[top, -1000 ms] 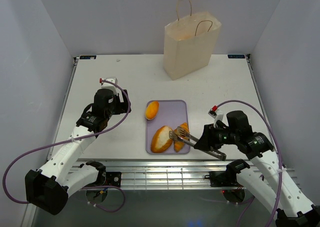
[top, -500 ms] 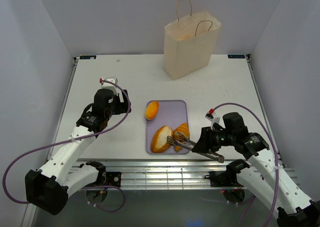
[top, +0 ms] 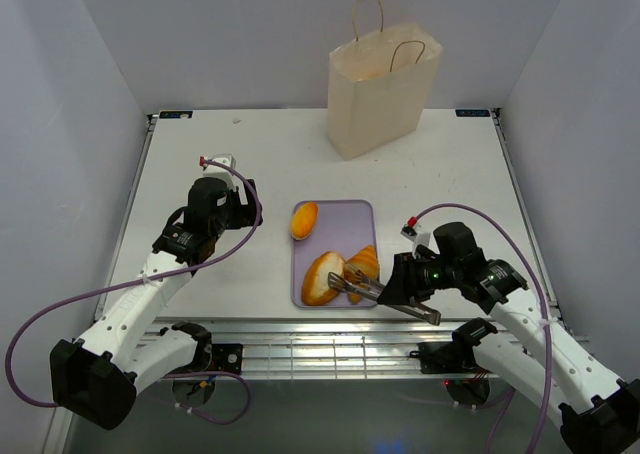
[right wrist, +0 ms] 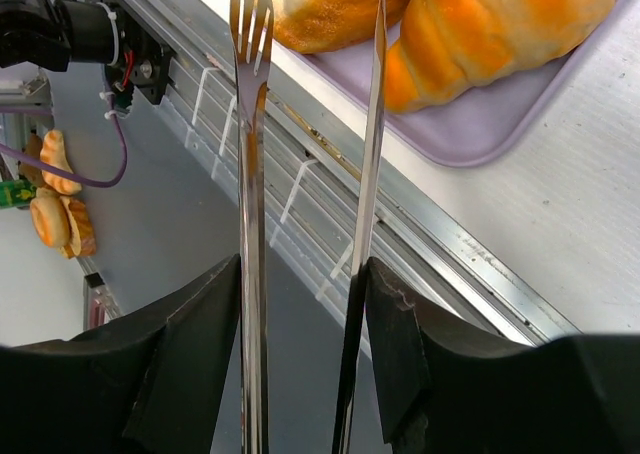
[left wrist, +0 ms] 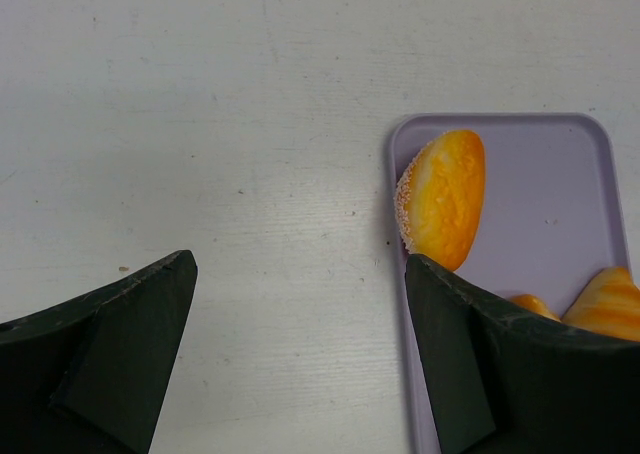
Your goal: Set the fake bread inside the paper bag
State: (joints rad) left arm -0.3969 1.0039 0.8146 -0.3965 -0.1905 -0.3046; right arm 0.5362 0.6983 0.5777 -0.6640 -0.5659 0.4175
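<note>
Three pieces of fake bread lie on the lilac tray (top: 350, 219): an oval roll (top: 305, 220) at the far left, a round loaf (top: 322, 277) and a croissant (top: 363, 264) at the near edge. The paper bag (top: 380, 94) stands upright and open at the back of the table. My right gripper (top: 402, 286) is part open, holding metal tongs (top: 355, 287). The tong arms (right wrist: 250, 174) are apart, their tips by the loaf (right wrist: 330, 4) and croissant (right wrist: 500, 24), gripping no bread. My left gripper (top: 225, 204) is open and empty over bare table, left of the roll (left wrist: 443, 199).
The tray's near edge (right wrist: 480, 124) lies close to the table's aluminium front rail (right wrist: 420, 234). White walls enclose the table at the left, right and back. More toy breads (right wrist: 55, 209) show below the table in the right wrist view.
My right gripper has moved left with the tongs, bringing their tips from the croissant to between the loaf and the croissant. The left arm has not moved.
</note>
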